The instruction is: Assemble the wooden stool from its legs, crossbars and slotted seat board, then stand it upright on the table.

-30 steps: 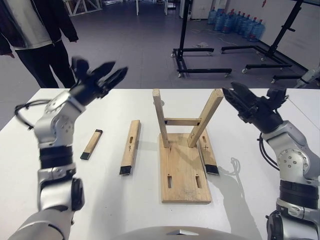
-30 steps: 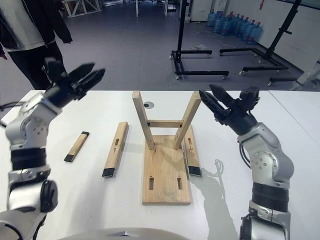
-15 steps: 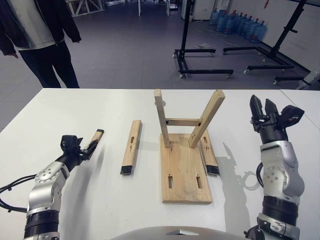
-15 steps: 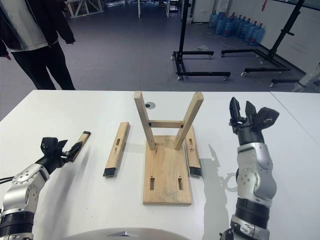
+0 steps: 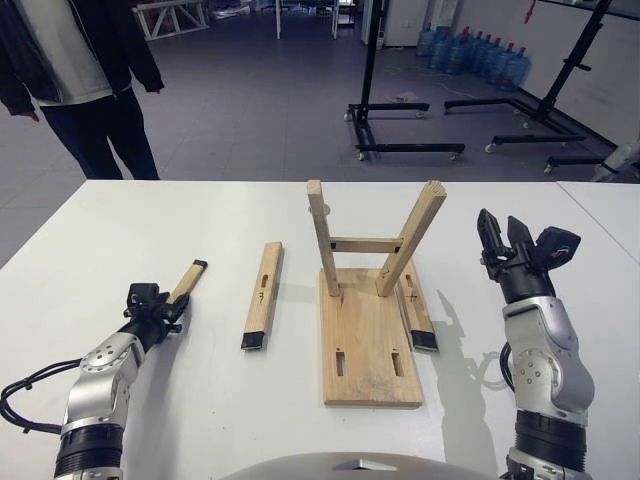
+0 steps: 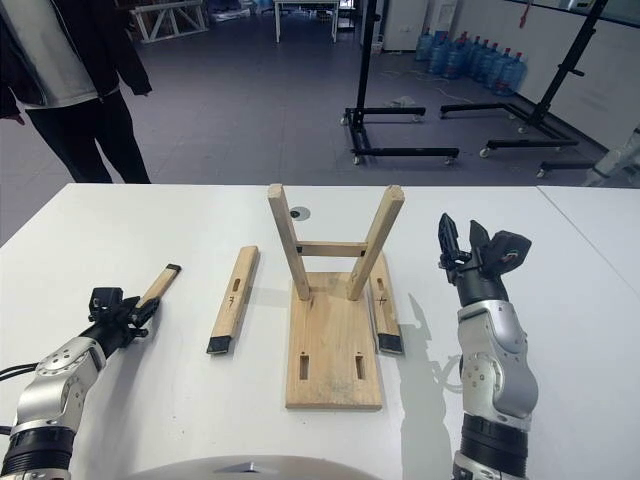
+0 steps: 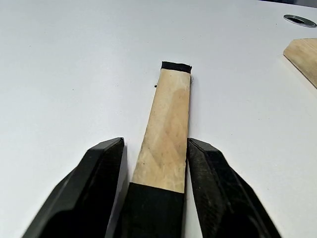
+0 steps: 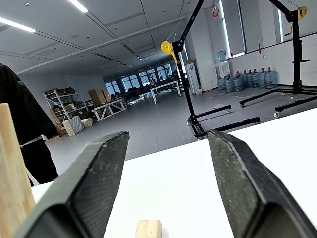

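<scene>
Well left of the seat board (image 5: pixel 368 350), the left gripper (image 7: pixel 156 145) lay low on the table (image 5: pixel 90 230). Its fingers were spread either side of the short crossbar (image 7: pixel 168 114) and not clamped, apparently lined up for a pickup. Nearer the board's left edge lay a slotted leg (image 5: pixel 262 305), probably waiting its turn. On the board's far end two standing legs (image 5: pixel 322 238) leaned apart, joined by a fitted crossbar (image 5: pixel 365 243). Another leg (image 5: pixel 420 320) lay just beside the board's right edge. Right of the board, the right gripper (image 5: pixel 500 228) hung raised, spread and empty. Whether the standing legs were fully seated was hard to tell. In the head views, the left gripper hid the short crossbar's near end.
</scene>
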Controlling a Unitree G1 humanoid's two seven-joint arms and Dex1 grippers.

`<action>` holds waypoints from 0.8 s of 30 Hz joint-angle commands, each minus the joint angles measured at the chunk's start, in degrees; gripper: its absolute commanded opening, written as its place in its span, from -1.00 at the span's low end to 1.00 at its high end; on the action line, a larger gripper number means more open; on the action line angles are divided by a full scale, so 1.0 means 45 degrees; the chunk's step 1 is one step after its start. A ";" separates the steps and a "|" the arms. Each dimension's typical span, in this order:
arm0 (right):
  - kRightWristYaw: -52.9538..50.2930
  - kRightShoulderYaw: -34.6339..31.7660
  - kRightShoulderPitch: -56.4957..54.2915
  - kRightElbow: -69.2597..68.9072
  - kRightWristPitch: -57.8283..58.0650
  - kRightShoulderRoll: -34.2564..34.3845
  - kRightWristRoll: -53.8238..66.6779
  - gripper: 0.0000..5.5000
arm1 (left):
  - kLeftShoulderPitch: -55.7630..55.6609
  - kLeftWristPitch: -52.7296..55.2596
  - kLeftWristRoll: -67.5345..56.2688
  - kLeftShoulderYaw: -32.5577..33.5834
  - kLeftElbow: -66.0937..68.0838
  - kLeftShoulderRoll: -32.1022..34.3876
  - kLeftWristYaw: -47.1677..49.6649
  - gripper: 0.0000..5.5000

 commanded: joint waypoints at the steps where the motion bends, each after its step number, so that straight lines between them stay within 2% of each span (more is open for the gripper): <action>1: -0.0069 0.0034 -0.0048 -0.0038 0.0063 -0.0036 -0.0013 0.05 | 0.0642 0.0373 0.0340 -0.0625 0.0642 -0.0306 -0.0094 -0.41; 4: -0.0142 0.0080 -0.0060 -0.0044 -0.0206 0.0061 -0.0183 0.05 | 0.0624 -0.0096 0.0237 -0.0784 0.0179 -0.0759 0.0010 -0.54; 7: -0.0141 0.0033 -0.0100 -0.0088 -0.0093 0.0186 0.0136 0.05 | 0.0511 -0.0083 -0.0196 -0.0480 0.0017 -0.1354 0.0391 -0.54; 10: 0.0254 -0.0485 0.0198 -0.0368 0.0601 0.0407 0.1978 0.05 | 0.0490 -0.0474 -0.0066 -0.0419 -0.0318 -0.2017 0.1307 -0.54; 12: 0.0792 -0.0523 0.0881 -0.0684 0.1382 0.0347 0.3225 0.05 | 0.0606 -0.1635 0.0257 -0.0319 -0.0948 -0.2643 0.2232 -0.54; 15: 0.2275 -0.0058 0.2908 -0.1978 0.3866 -0.0021 0.6646 0.05 | 0.1181 -0.4523 0.0497 -0.0277 -0.3644 -0.3510 0.2825 -0.54; 19: 0.3282 0.0542 0.4092 -0.3283 0.6069 -0.0869 1.0141 0.05 | 0.1183 -0.4179 -0.2087 -0.2012 -0.7827 -0.3401 0.0567 -0.54; 21: 0.3415 0.0882 0.3853 -0.3399 0.6434 -0.1179 1.0726 0.05 | 0.1129 -0.3400 -0.3208 -0.2787 -0.8565 -0.2965 -0.0547 -0.54; 24: 0.3275 0.1415 0.2941 -0.3404 0.6491 -0.1295 1.1043 0.05 | 0.1385 -0.3246 -0.2992 -0.3700 -0.8381 -0.1881 -0.2266 -0.54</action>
